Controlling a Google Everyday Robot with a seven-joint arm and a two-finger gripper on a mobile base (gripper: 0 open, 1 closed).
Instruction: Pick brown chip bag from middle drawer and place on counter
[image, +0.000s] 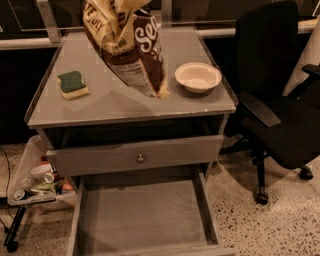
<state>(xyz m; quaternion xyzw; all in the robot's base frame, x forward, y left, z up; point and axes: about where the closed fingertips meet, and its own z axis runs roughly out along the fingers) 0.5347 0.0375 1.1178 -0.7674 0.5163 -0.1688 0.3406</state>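
Although the brown chip bag (135, 55) is out of the middle drawer (142, 215), which stands pulled open with a bare floor, it is not yet laid down on the counter (110, 102). It hangs tilted over the counter's middle, its upper end cut off by the top edge of the view and its lower corner pointing down just beside the white bowl (198, 76). I cannot tell whether that corner touches the surface.

The gripper (132, 4) is at the very top edge, above the bag and almost wholly out of sight. It is clamped, not slack, and the bag hanging like this is held from above.

The main risk is the bowl. If the bag is lowered or let go at this slant, it could tip to the right and knock or cover it. A crinkled, light bag may also slide once freed, or catch and lift again as the arm withdraws. The sponge (73, 84) lies well apart on the left, so that side is safer.
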